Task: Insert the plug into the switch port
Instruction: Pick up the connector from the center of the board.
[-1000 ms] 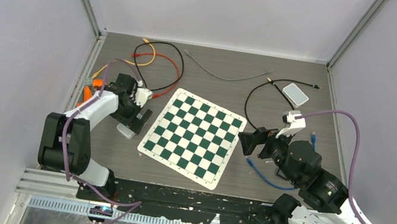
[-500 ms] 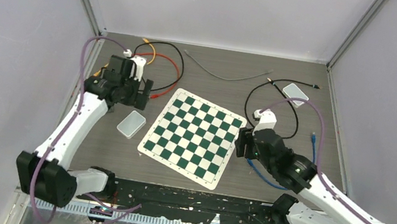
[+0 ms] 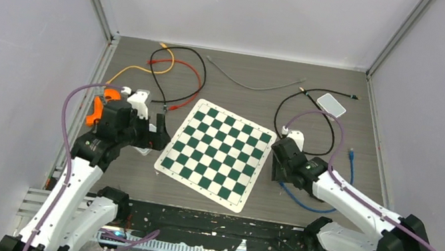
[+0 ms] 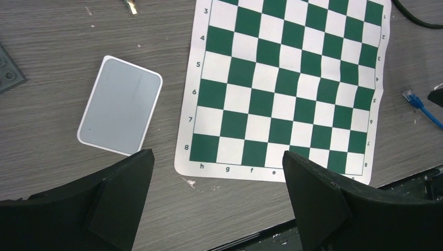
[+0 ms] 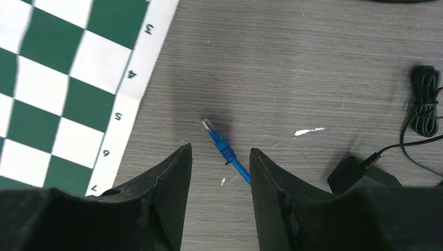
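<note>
Two grippers, one blue-cabled plug, one white switch box, all on one desk.

Item 1: my right gripper (image 5: 219, 157), jaws part-way apart, straddling the blue cable (image 5: 232, 159) without pinching it. The clear-tipped plug (image 5: 209, 127) lies flat on the desk (image 5: 292, 63) just past my fingertips, toward 11 o'clock, near the numbered edge of the chess mat (image 5: 62, 68). Item 2: my left gripper (image 4: 217, 172), jaws wide, holding nothing, above the desk. Item 3: switch box (image 4: 120, 106), flat, at 10 o'clock from that gripper, just off the mat's 9 o'clock edge. Plug and switch box lie well apart, with the mat between them.
</note>
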Robot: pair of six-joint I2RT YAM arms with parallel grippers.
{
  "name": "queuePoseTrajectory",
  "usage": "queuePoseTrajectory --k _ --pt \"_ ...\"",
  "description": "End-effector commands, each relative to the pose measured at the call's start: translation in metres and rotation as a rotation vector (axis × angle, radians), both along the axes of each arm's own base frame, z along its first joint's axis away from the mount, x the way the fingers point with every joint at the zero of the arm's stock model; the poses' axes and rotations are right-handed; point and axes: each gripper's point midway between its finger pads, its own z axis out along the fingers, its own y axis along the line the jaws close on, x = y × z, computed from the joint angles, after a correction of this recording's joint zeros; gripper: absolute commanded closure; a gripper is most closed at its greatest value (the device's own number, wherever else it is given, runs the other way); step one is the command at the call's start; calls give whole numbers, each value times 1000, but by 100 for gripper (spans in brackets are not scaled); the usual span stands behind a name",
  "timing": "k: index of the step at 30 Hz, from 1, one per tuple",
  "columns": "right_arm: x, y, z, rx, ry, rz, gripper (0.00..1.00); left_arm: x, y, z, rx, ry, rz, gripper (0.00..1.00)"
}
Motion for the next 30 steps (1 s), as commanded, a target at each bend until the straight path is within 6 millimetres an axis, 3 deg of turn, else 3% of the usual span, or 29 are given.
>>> queuePoseTrajectory --k 1,5,9,17,25,27,30 --pt "-5 -2 -12 -22 78 -41 51 5 -18 20 -91 -131 -54 4" --pt "-17 -2 -29 -56 185 -25 59 0 -24 20 -30 -140 -104 4" --pt "-26 -4 -38 -62 229 -30 59 -4 -25 19 9 -143 -116 4" --pt "-26 3 -46 -67 272 3 55 -7 -23 19 38 -157 -115 4" --pt "-18 13 -45 -62 278 61 57 -8 -25 20 28 -159 -121 5" --pt "-18 16 -44 -49 277 79 61 -8 -26 21 22 -166 -128 5" --pt "-11 23 -35 -21 234 117 74 -7 -30 25 4 -178 -138 5"
